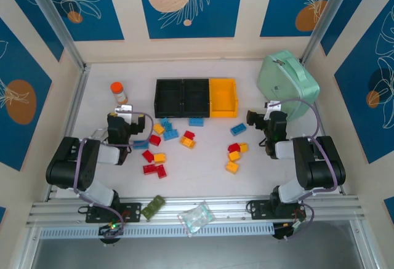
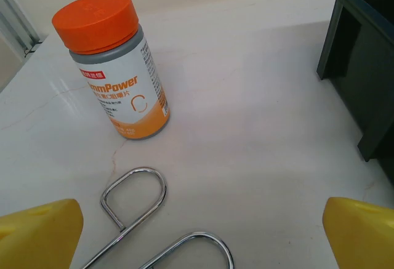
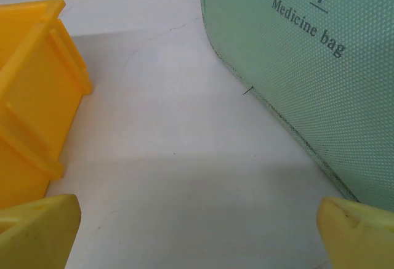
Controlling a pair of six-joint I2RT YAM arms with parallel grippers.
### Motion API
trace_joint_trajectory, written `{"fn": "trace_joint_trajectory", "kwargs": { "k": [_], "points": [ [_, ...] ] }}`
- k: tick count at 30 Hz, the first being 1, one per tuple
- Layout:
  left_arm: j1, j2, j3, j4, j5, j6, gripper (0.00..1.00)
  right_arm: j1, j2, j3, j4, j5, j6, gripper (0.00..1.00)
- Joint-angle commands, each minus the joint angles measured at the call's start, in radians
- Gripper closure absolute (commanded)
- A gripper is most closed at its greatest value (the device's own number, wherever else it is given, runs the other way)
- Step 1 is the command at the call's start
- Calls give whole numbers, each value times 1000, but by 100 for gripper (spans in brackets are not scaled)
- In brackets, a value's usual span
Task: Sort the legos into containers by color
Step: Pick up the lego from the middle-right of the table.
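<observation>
Legos (image 1: 170, 135) lie scattered across the middle of the table (image 1: 203, 173), just short of the containers (image 1: 183, 82) set toward its far edge. The left gripper (image 2: 200, 238) and right gripper (image 3: 197, 232) both have their fingers spread wide, holding nothing.

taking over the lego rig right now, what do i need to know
Left gripper: jaws open, empty, facing the orange-capped white bottle.
Right gripper: jaws open, empty, between the yellow-orange plastic bin and the mint-green medicine bag.
Small red, yellow-orange and blue studded plastic bricks: all loose on the table before the bins.
Two black plastic bins and the yellow-orange one look empty.
Done: nothing. Left: every brick.
</observation>
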Motion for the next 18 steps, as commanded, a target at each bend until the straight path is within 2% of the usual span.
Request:
{"fn": "trace_joint_trajectory", "kwargs": {
  "k": [1,18],
  "points": [
    [14,2,10,17,14,6,1,-6,-4,18,30,-16,0,1],
    [14,2,14,11,19,3,1,-5,-3,17,29,-17,1,1]
  ]
}}
